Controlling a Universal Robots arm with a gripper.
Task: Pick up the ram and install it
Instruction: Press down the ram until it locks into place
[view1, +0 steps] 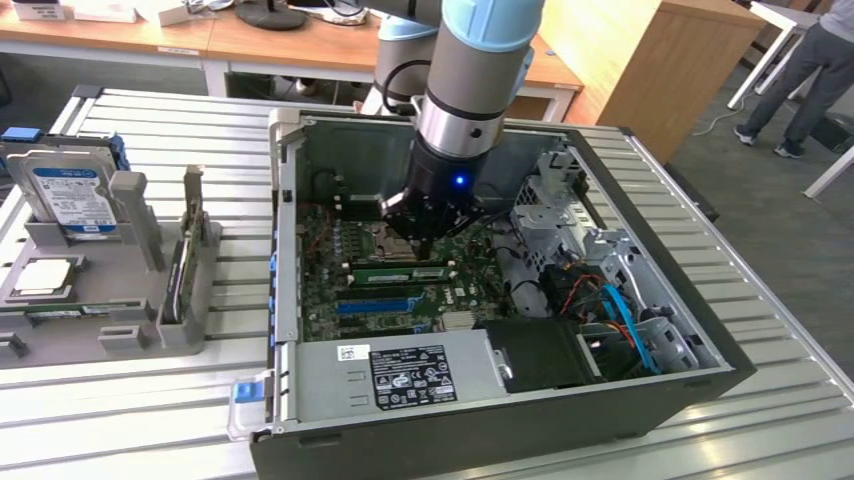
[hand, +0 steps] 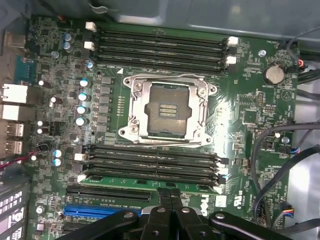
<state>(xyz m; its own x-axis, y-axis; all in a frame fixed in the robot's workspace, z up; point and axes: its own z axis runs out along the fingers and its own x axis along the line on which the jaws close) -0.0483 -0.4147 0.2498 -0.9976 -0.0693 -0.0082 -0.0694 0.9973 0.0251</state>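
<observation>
The ram (hand: 150, 184) is a long green stick lying along the memory slot nearest my fingers, inside the open computer case (view1: 287, 250). In the exterior view the ram (view1: 396, 270) shows as a pale green strip on the motherboard, just below the arm's tool. My gripper (hand: 170, 192) is shut, its two black fingers pressed together with their tips right at the stick's upper edge, near its middle. Seen from outside, the gripper (view1: 424, 250) points straight down into the case, close over the board.
An empty processor socket (hand: 167, 107) sits between two banks of memory slots. A grey holder (view1: 147, 290) beside the case carries a hard drive (view1: 67, 195) and a square silver chip (view1: 47, 275). Drive cages and cables (view1: 601, 300) crowd the case's right side. A person (view1: 814, 60) stands at the back.
</observation>
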